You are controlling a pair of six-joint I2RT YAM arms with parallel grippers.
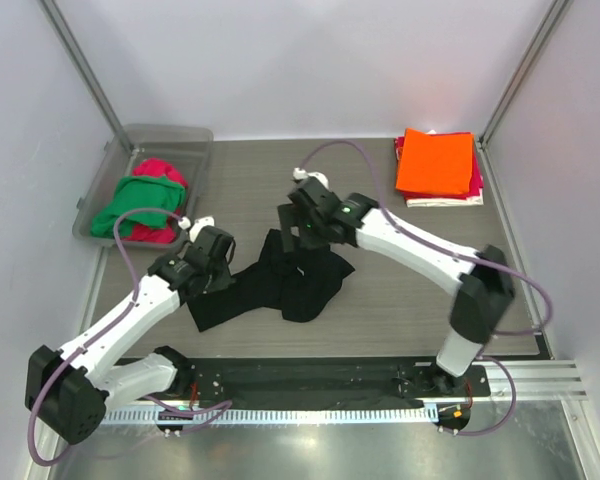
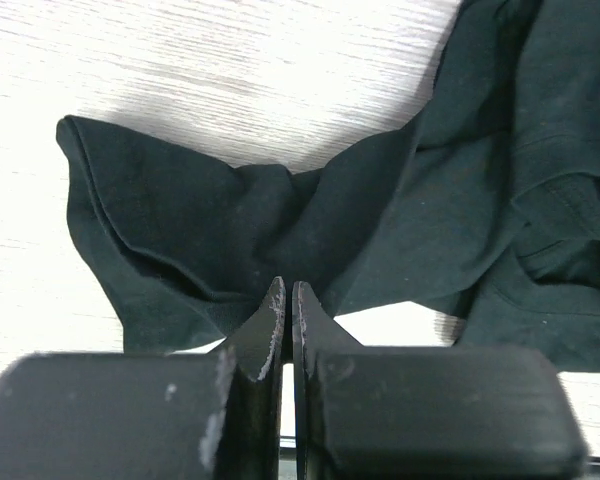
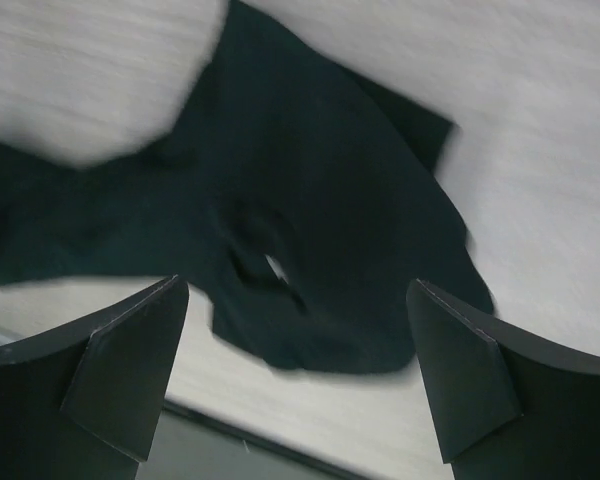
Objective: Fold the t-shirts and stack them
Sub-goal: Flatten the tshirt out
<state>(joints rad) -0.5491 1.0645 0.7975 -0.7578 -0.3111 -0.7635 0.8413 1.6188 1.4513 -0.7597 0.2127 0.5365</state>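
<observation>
Nearest, the left gripper (image 2: 285,295) is pressing its fingers fully together, tips meeting at the near edge of the crumpled black t-shirt (image 2: 380,220), which is spreading ahead of them and off to their right on the table (image 1: 400,300). Whether cloth is pinched between them is unclear. Further on, the right gripper (image 3: 295,285) is hovering with fingers spread wide and nothing between them, the black shirt lying beneath. Far beyond the left fingers, green (image 1: 130,205) and crimson-pink (image 1: 162,170) shirts are sitting bunched in the grey bin (image 1: 165,135); far beyond the right fingers, the orange shirt (image 1: 435,160) is topping a folded stack
</observation>
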